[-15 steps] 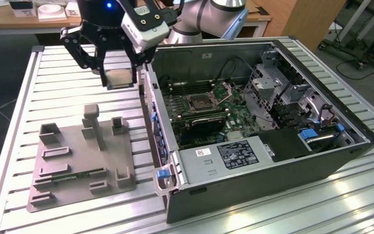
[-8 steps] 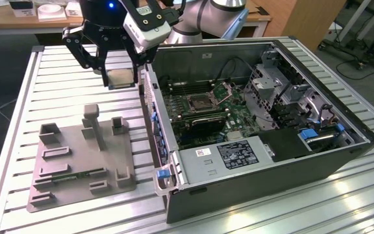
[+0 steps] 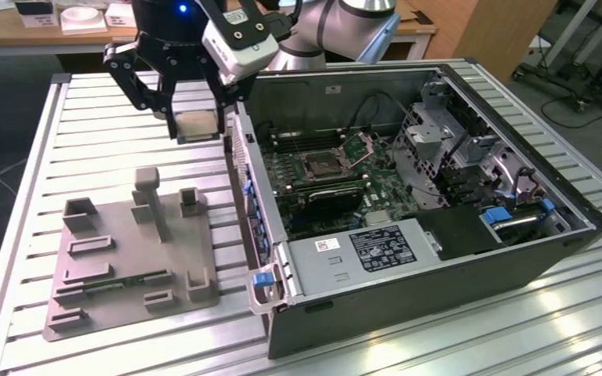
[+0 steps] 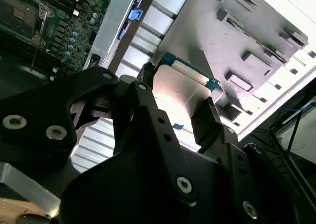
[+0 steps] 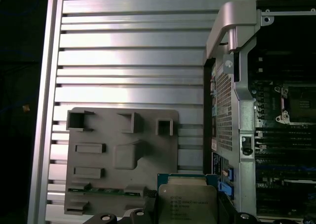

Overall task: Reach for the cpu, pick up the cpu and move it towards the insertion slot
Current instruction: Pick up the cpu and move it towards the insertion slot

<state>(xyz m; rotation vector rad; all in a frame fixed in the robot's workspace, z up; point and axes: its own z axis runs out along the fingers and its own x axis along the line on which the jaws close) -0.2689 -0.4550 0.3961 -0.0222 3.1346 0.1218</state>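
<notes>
The cpu (image 3: pixel 197 124) hangs in the air over the slatted table, just off the open computer case's wall on the exterior view's left. My gripper (image 3: pixel 197 130) is shut on it, one black finger at each side. In the first wrist view the cpu (image 5: pixel 187 202) shows its silver top, and in the second wrist view the cpu (image 4: pixel 180 93) shows its pale face between my fingers (image 4: pixel 206 121). The insertion slot (image 3: pixel 322 163) lies inside the case on the green motherboard, its silver plate (image 3: pixel 365 144) hinged up. Both wrist views show the insertion slot (image 5: pixel 298 102) (image 4: pixel 18 11) well off to the side of the cpu.
A grey moulded fixture (image 3: pixel 123 251) with raised posts lies on the table below my gripper, with a thin green strip (image 3: pixel 113 283) in it. The case wall (image 3: pixel 247 184) stands between the cpu and the motherboard. A power supply (image 3: pixel 369 249) fills the case's near end.
</notes>
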